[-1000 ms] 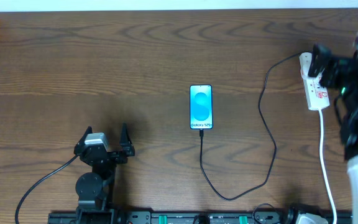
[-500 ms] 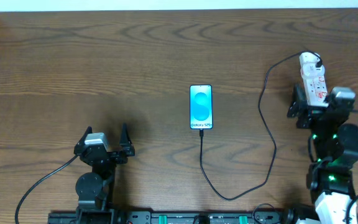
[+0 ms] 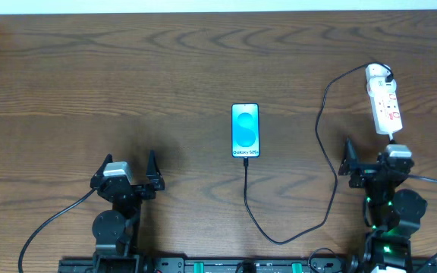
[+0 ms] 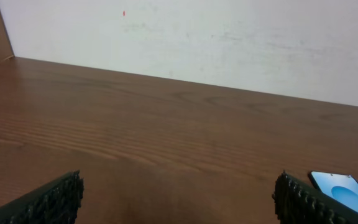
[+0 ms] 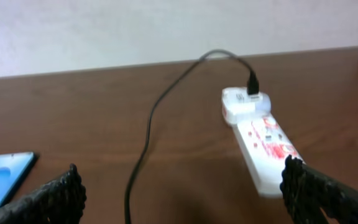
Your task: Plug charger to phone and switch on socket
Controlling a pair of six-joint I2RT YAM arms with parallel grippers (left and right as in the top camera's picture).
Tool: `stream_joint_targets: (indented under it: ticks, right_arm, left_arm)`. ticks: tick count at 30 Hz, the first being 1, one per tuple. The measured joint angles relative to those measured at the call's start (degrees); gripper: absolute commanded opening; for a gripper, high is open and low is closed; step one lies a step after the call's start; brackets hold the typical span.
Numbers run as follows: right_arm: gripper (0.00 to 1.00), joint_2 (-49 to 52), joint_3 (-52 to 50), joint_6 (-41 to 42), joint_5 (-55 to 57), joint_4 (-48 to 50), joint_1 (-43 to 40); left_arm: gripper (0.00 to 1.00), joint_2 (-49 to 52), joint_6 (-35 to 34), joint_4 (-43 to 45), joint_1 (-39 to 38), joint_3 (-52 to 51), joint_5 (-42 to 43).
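Phone (image 3: 245,130) mid-worktop (image 3: 127,76), screen lit | charger (image 3: 326,152) runs from phone to socket (image 3: 384,102), far right | left end effector (image 4: 178,193) wide open, empty | right end effector (image 5: 182,186) wide open, empty, near socket

phone (image 4: 344,190) cut by the lower edge in left wrist view, red print on socket (image 5: 260,137) too blurred to read
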Motion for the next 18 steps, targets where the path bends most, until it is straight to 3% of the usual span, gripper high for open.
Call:
stream_joint_targets:
  ticks: [18]
  right_arm:
    - [0.99,-18.64,-1.05,2.78,13.49,-22.45,9.97]
  left_arm:
    - [0.98,0.00,0.00,0.00,-0.02,0.00,0.00]
